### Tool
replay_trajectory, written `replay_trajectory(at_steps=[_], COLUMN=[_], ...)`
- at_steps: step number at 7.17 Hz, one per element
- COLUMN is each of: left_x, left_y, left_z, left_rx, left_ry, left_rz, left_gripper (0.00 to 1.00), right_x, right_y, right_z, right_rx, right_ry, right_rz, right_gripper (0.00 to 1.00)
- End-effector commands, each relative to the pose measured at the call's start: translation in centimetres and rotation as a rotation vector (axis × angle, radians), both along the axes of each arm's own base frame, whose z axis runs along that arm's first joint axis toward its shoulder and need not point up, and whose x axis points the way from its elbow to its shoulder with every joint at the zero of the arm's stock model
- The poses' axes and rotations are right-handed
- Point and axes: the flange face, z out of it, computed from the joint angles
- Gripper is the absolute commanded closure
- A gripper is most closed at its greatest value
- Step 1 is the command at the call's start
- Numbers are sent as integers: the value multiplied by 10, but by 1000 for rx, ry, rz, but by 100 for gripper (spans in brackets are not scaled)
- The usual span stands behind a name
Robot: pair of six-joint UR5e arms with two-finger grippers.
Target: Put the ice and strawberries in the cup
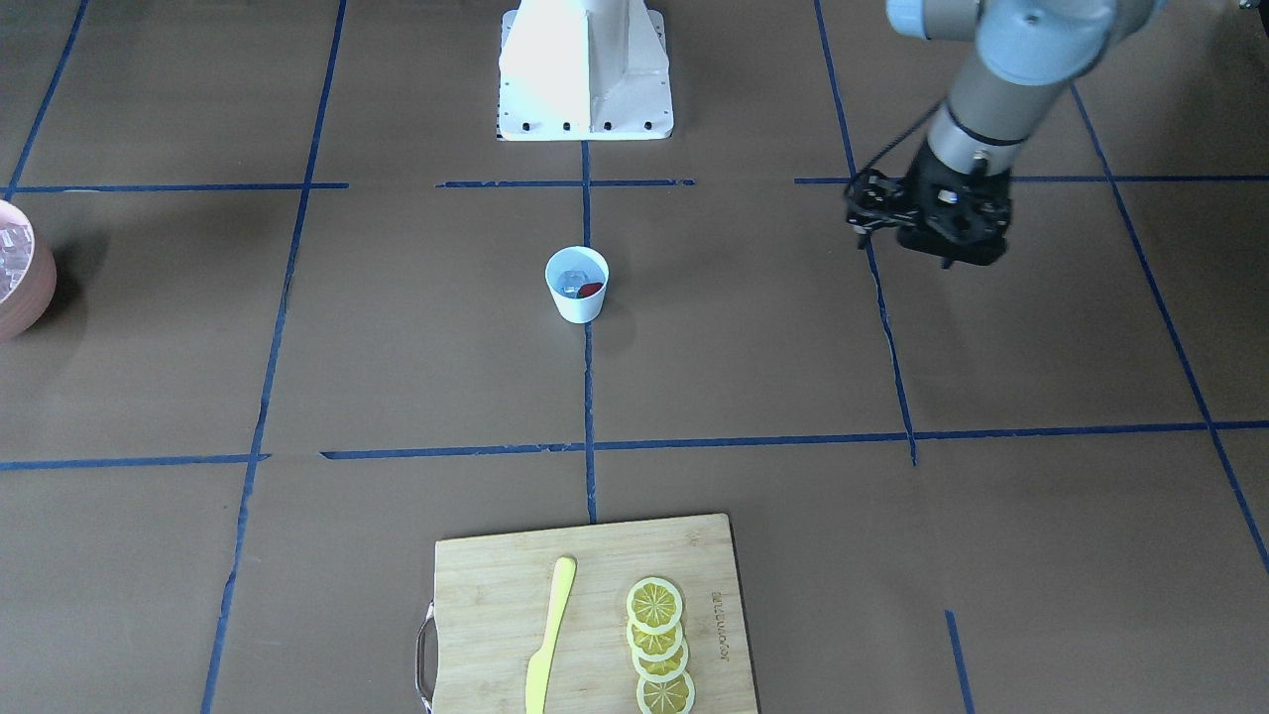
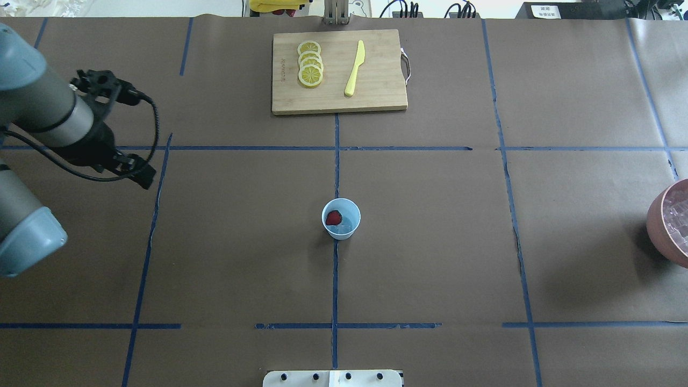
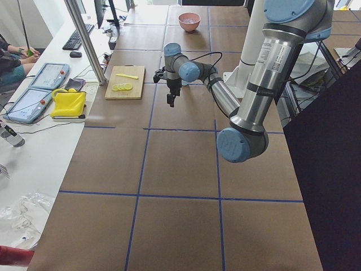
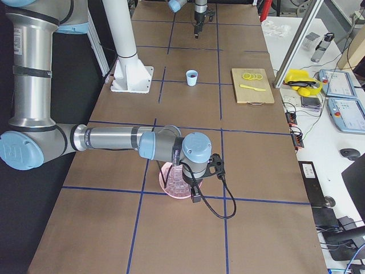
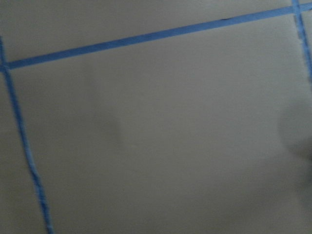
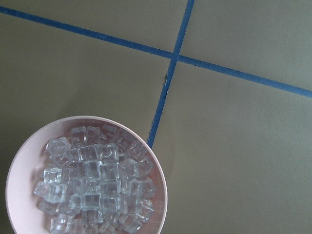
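Note:
The white cup (image 2: 341,218) stands at the table's middle on a blue tape line. It also shows in the front view (image 1: 576,285). Inside it lie a red strawberry (image 2: 334,217) and clear ice (image 2: 344,229). More ice cubes (image 6: 95,187) fill the pink bowl (image 6: 161,195) at the table's right edge (image 2: 658,223). My left gripper (image 2: 145,180) hangs over bare table far to the cup's left, and it is open and empty. My right gripper (image 4: 195,198) hovers over the pink bowl. It shows only in the right side view, so I cannot tell if it is open or shut.
A wooden cutting board (image 2: 376,91) lies at the far side with several lemon slices (image 2: 310,63) and a yellow knife (image 2: 355,69). The robot's white base (image 1: 585,69) stands at the near side. Blue tape lines cross the brown table.

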Motion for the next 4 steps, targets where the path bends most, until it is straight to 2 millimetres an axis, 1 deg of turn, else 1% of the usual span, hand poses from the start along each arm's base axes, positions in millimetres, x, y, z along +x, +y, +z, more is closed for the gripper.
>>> replay_trajectory(at_steps=[1,2,3,4], left_x=[-115,-159,-206,-254], left_y=[-14,-16,-27,-27], left_z=[84,132,174,232], left_rx=[16,-1,-21,-110], left_ry=[15,18,42,87], left_rz=[60,74,61,-4], left_gripper=[0,0,0,0], right_x=[0,0,0,0], right_y=[0,0,0,0], right_z=[0,0,0,0], right_rx=[0,0,0,0], right_ry=[0,0,0,0], right_rz=[-1,-1,-1,-1], right_gripper=[1,1,1,1])
